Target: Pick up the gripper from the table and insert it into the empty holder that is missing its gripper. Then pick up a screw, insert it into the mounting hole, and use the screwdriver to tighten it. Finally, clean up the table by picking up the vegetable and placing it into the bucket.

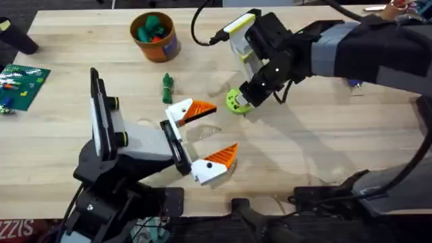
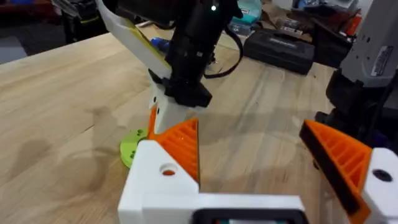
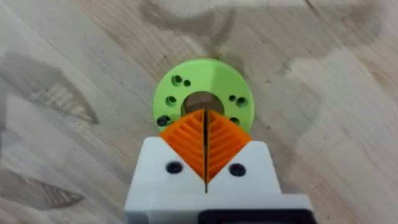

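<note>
The lime-green gripper lies flat on the table, a ring with a centre hole and small dark holes. My right gripper is directly over it, its orange pads pressed together and shut, the tips at the ring's near rim. My left gripper hovers open just in front of it, the two fingers spread wide with nothing between them. The dark-green vegetable lies left of the ring. The orange-brown bucket stands at the back. I cannot pick out the holder, a screw or the screwdriver.
Green and orange toy pieces sit inside the bucket. A green board with small parts lies at the table's left edge. A black case rests beyond the right arm, and a small blue object is partly hidden behind it.
</note>
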Controlling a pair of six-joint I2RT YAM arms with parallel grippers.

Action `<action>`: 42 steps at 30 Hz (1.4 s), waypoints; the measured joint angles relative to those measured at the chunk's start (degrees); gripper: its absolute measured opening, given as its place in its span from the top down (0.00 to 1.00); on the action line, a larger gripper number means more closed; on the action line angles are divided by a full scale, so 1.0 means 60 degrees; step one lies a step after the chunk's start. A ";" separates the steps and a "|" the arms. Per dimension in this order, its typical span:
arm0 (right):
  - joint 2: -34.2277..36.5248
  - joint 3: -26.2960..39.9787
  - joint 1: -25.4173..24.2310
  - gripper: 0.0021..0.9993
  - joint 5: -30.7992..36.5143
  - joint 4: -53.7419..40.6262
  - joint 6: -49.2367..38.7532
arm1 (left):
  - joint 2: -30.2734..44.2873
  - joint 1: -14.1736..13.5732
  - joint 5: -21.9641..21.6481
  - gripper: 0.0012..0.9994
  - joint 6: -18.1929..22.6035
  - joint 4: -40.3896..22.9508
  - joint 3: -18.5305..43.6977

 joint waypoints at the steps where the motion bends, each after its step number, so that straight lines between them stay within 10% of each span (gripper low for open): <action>1: 0.0000 0.0000 0.0000 0.99 0.0000 -0.0003 0.0000 | 0.0000 0.0000 0.0000 0.02 0.0002 0.0000 0.0000; 4: 0.0000 0.0000 0.0000 0.97 0.0002 -0.0010 0.0014 | 0.0002 0.0000 0.0000 0.02 0.0000 0.0000 0.0000; 10: -0.0006 0.0000 0.0035 0.15 -0.0166 0.0012 0.0021 | 0.0000 0.0000 0.0000 0.02 0.0000 0.0002 0.0000; 12: -0.0044 0.0000 0.0047 0.02 -0.0189 0.0020 -0.0004 | 0.0004 0.0000 0.0002 0.02 0.0002 0.0000 0.0000; 42: -0.1934 0.0000 0.0506 0.01 0.0040 -0.1802 0.0503 | 0.0000 0.0000 0.0000 0.02 0.0002 0.0002 0.0000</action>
